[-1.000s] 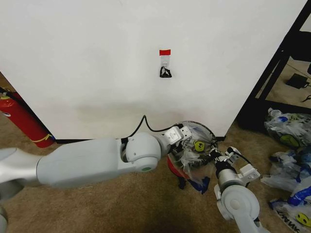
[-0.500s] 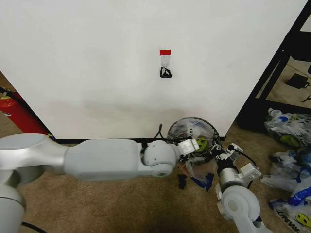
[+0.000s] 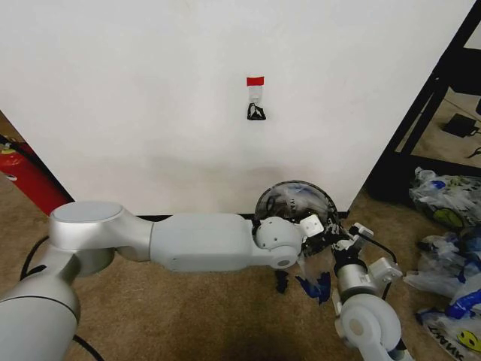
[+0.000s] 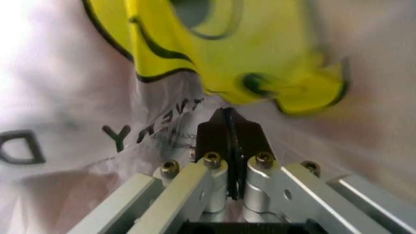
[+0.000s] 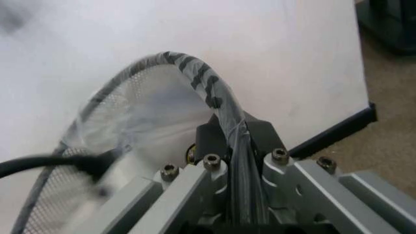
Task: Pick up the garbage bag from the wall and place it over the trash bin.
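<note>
The trash bin (image 3: 293,186), a round black mesh bin, stands on the carpet against the white wall (image 3: 150,98). The garbage bag (image 3: 310,262), a thin translucent film with a yellow smiley, drapes over the bin's near side. My left gripper (image 3: 314,228) reaches across to the bin's near rim and is shut on the bag film, just below the yellow smiley (image 4: 260,73) in the left wrist view (image 4: 227,119). My right gripper (image 3: 336,239) is beside it, shut (image 5: 229,131) on bag film stretched over the bin rim (image 5: 195,68).
A small hook (image 3: 256,111) under a red tape strip (image 3: 255,80) holds a small black item on the wall. A red fire extinguisher (image 3: 22,180) stands far left. Heaped smiley bags (image 3: 447,207) lie right, next to a black frame (image 3: 443,83).
My left arm has swung right and its gripper has moved toward the bin's near right rim, drawing the bag down. The bin's top rim now shows. The right gripper has barely shifted.
</note>
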